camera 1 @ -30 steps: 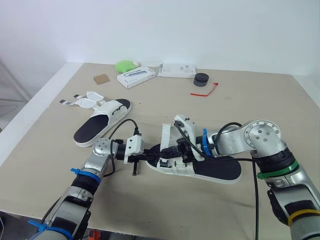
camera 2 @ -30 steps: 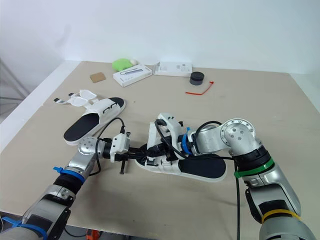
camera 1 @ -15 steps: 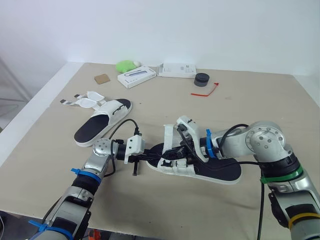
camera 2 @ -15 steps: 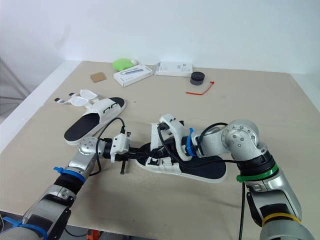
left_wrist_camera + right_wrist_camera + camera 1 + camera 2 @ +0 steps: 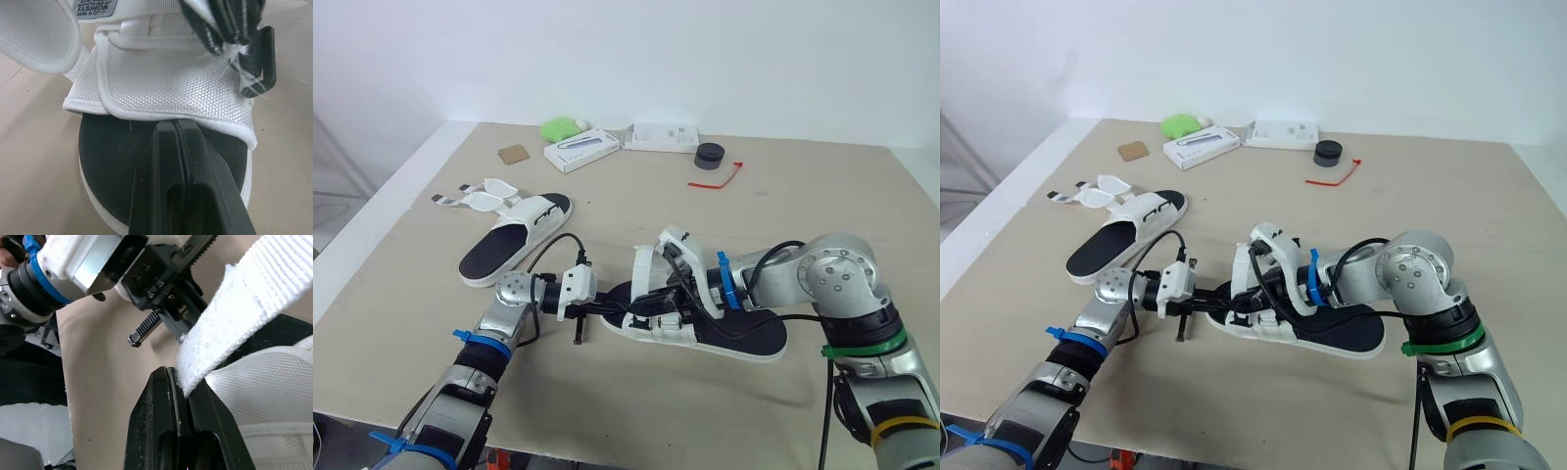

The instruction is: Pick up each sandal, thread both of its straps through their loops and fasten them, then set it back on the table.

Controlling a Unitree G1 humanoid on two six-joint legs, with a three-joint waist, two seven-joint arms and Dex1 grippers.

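A white sandal with a black footbed lies near the middle of the table, toe toward my left arm. My left gripper is shut, its fingers resting on the footbed with the tips at the edge of the white upper. My right gripper is shut on one white strap of this sandal, held above the upper next to a black buckle. The second sandal lies at the left, its straps spread open.
Along the back of the table sit a green object, two white boxes, a black round puck, a red zip tie and a cardboard square. The table's left edge is near the second sandal.
My right arm has turned a little while keeping hold of the strap. The left arm and both sandals have stayed put.
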